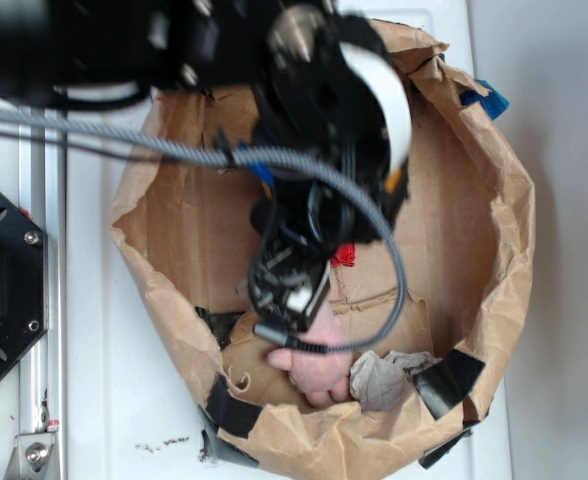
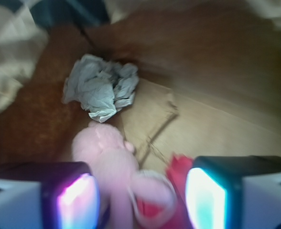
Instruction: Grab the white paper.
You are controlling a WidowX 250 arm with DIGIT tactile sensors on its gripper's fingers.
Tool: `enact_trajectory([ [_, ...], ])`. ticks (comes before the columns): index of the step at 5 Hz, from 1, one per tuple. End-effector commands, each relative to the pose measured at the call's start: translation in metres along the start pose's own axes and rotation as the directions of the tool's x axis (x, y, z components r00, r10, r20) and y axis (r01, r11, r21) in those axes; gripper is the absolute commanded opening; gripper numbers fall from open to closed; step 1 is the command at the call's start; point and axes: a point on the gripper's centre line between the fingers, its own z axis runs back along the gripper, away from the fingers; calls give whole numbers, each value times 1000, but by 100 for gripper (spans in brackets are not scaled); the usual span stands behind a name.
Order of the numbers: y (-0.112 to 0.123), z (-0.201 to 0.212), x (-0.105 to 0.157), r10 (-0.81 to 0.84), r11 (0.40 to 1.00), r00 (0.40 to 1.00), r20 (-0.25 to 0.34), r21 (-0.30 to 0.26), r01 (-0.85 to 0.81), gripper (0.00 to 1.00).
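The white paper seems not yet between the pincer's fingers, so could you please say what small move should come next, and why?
Probably shift the open pincer forward past the pink plush rabbit: the white paper lies beyond it, while the rabbit sits between the fingers.

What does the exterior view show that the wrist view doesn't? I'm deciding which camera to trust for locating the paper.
Only the exterior view shows the whole brown paper bag, its black tape patches, the arm's cables and the white table. Only the wrist view shows the gripper with its fingers spread open, and the paper's wrinkles up close. Both show the white paper lying beside the pink plush rabbit, ungrasped.
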Motion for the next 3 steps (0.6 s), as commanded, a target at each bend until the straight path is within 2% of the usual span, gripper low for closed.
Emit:
enact_trajectory([
  [1,-38,-29,27,-135,988,989,55,-61,138,100],
  [2,-47,-40,33,-193,980,976,103,-31,197,100],
  [3,-51,-53,39,-238,971,963,126,11,239,100],
])
